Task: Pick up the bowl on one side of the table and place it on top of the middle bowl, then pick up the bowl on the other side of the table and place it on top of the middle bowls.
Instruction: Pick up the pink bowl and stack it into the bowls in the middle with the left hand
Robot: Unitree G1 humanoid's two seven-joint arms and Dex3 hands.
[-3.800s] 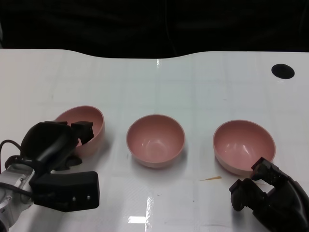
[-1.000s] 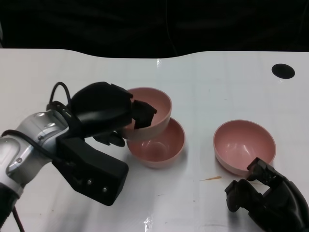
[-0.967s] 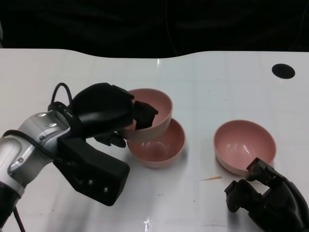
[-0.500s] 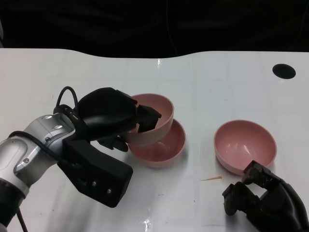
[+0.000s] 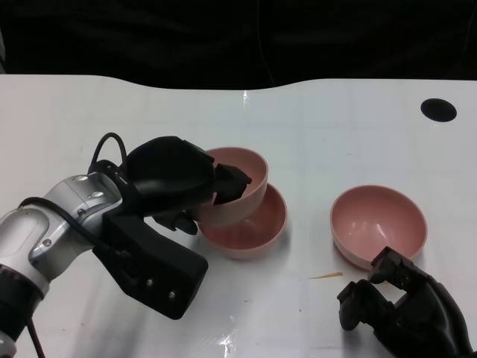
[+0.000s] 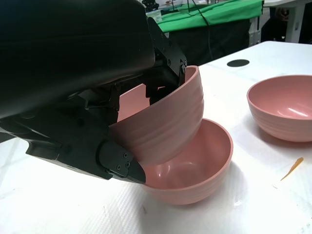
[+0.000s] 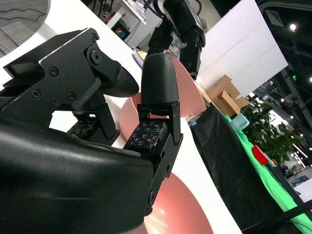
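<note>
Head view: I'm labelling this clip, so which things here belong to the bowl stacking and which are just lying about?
Job:
held bowl, in left hand
middle bowl, under it
right bowl
right hand, beside the right bowl

Lying about:
orange sliver on the table
black disc

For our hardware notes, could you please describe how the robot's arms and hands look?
The left forearm is a rounded silver shell with a thin black cable looping beside it. The left robot hand is matte black, with a boxy block showing small screws and blocky fingers. The right robot hand is likewise black and chunky; its fingers carry dark patterned pads.
</note>
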